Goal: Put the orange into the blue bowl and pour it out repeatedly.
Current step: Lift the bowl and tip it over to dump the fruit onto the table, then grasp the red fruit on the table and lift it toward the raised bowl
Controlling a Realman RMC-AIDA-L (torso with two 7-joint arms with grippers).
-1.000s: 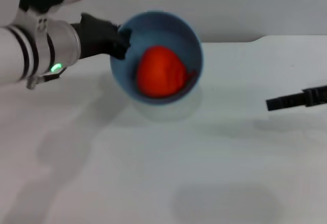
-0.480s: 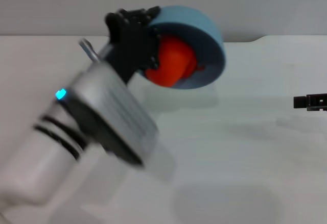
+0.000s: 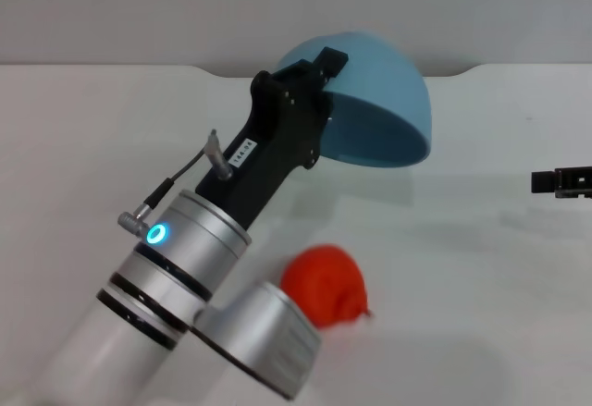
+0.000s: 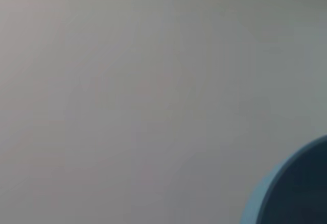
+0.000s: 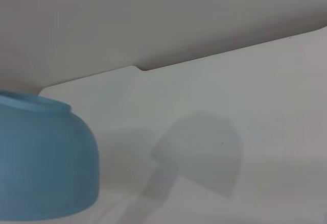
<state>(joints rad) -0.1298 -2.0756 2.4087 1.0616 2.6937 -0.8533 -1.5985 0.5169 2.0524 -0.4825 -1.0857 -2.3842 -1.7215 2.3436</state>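
left gripper (image 3: 314, 87) clamped on blue bowl (image 3: 379, 101) rim, bowl upturned above table (image 3: 481, 313), orange (image 3: 324, 286) lying below, right gripper (image 3: 560, 181) parked at edge, jaw state unclear

The blue bowl (image 3: 375, 101) hangs above the far middle of the bench (image 3: 481, 313), turned mouth-down and tilted, with its rim facing the bench surface. The left gripper (image 3: 310, 101) sits at the bowl's left edge, clamped on the rim, and its arm runs from there down toward the near left corner. The orange (image 3: 324, 286) lies on the bench, nearer than the bowl and slightly to its left, out from under it and just beside the arm's elbow housing. The right gripper (image 3: 561, 181) is at the far right edge, well apart from both bowl and orange, level with the bowl's lower rim.
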